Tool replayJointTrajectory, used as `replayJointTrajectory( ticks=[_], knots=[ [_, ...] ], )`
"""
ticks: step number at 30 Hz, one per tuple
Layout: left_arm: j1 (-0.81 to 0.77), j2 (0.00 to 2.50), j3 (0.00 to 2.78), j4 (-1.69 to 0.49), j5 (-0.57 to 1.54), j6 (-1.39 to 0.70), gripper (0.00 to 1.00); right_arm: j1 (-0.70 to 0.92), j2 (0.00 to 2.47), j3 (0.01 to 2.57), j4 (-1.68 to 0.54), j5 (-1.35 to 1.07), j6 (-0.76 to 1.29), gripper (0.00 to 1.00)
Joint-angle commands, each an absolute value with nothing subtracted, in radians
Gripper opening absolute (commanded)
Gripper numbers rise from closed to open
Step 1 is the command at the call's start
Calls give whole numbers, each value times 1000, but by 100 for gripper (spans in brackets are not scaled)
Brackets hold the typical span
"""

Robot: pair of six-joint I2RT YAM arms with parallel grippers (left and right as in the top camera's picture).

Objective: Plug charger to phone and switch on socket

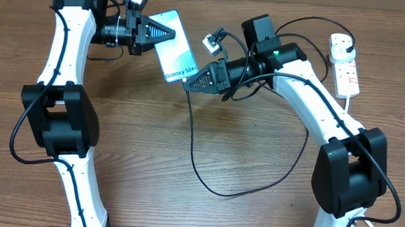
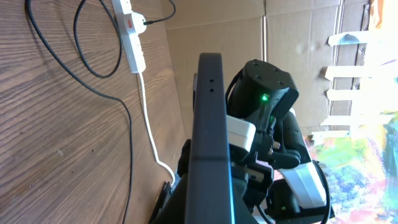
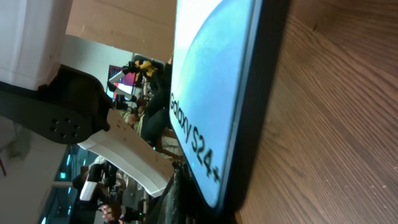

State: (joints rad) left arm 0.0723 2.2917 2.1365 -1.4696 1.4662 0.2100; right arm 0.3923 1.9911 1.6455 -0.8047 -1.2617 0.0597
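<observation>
The phone (image 1: 175, 49), its blue screen reading "Galaxy S24+", is held tilted above the table by my left gripper (image 1: 164, 33), which is shut on its upper left edge. In the left wrist view the phone (image 2: 208, 137) shows edge-on. My right gripper (image 1: 189, 85) is shut at the phone's lower end, and the charger cable (image 1: 194, 146) leaves its tips. The connector tip is hidden. The right wrist view shows the phone's screen (image 3: 211, 93) close up. The charger's white plug (image 1: 350, 44) sits in the white socket strip (image 1: 346, 71) at the far right.
The black cable loops over the middle of the wooden table (image 1: 218, 191) and back up to the strip. The strip's thick white cord (image 2: 149, 118) runs toward the right arm's base. A cardboard wall (image 2: 205, 31) stands behind the table.
</observation>
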Motion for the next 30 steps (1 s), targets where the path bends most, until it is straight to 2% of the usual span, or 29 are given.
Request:
replayJointTrajectory(
  ticks=[1,30],
  knots=[
    [73,2289,2157,-1473,1516,229,4,373,2007,1642,-802,-1289,60,4],
    [73,2289,2157,-1470,1546,229,4,393,2020,1642,-798,-1289,60,4]
  ],
)
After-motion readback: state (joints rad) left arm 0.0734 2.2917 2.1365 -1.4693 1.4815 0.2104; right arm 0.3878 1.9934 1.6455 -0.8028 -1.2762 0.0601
